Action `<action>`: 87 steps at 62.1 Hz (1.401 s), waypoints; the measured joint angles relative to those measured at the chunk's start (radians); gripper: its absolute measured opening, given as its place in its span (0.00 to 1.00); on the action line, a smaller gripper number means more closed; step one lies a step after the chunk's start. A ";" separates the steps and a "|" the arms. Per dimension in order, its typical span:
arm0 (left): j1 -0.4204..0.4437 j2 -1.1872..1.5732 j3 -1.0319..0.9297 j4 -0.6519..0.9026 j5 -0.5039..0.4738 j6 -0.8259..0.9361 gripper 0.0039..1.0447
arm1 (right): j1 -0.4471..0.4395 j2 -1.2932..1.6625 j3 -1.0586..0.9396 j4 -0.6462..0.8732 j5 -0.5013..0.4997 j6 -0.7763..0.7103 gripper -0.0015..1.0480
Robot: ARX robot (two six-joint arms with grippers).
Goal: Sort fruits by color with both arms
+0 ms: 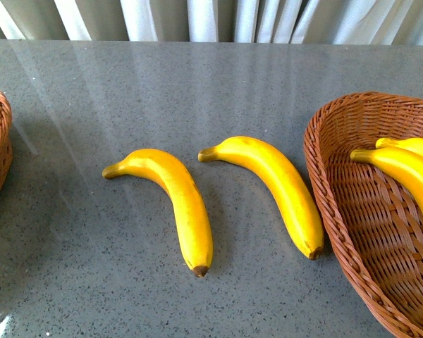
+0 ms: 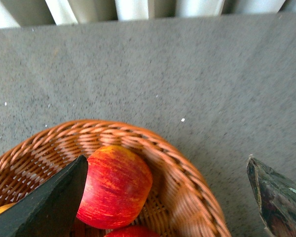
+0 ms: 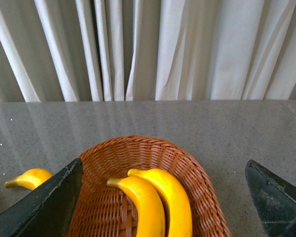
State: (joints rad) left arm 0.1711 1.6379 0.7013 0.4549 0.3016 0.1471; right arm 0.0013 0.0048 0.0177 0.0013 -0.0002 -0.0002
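Next banana still to be picked up | near banana [image 1: 278,190] lies just beside the banana basket [image 1: 311,158], far banana [image 1: 173,204] farther off | right gripper [image 3: 163,197] above that basket, fingers apart, empty | left gripper [image 2: 163,197] apart, empty | grab near banana's middle, not its tip.

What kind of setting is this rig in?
Probably an indoor tabletop test setup: a speckled grey countertop, pleated white curtains behind it, and a woven brown wicker basket holding yellow bananas.

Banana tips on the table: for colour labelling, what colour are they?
Dark brown tips, clearest in the front view.
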 joint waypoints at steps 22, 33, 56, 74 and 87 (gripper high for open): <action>-0.002 -0.341 -0.348 0.412 -0.143 -0.128 0.66 | 0.000 0.000 0.000 0.000 0.001 0.000 0.91; -0.044 -0.547 -0.469 0.412 -0.178 -0.138 0.37 | 0.000 0.000 0.000 0.000 0.000 0.000 0.91; -0.156 -0.779 -0.602 0.298 -0.294 -0.145 0.01 | 0.000 0.000 0.000 0.000 0.000 0.000 0.91; -0.169 -0.908 -0.687 0.244 -0.302 -0.145 0.01 | 0.000 0.000 0.000 0.000 0.000 0.000 0.91; -0.169 -1.077 -0.690 0.094 -0.302 -0.145 0.01 | 0.000 0.000 0.000 0.000 0.000 0.000 0.91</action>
State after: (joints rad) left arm 0.0025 0.5606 0.0116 0.5491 -0.0002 0.0017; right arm 0.0013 0.0048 0.0177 0.0013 0.0002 -0.0002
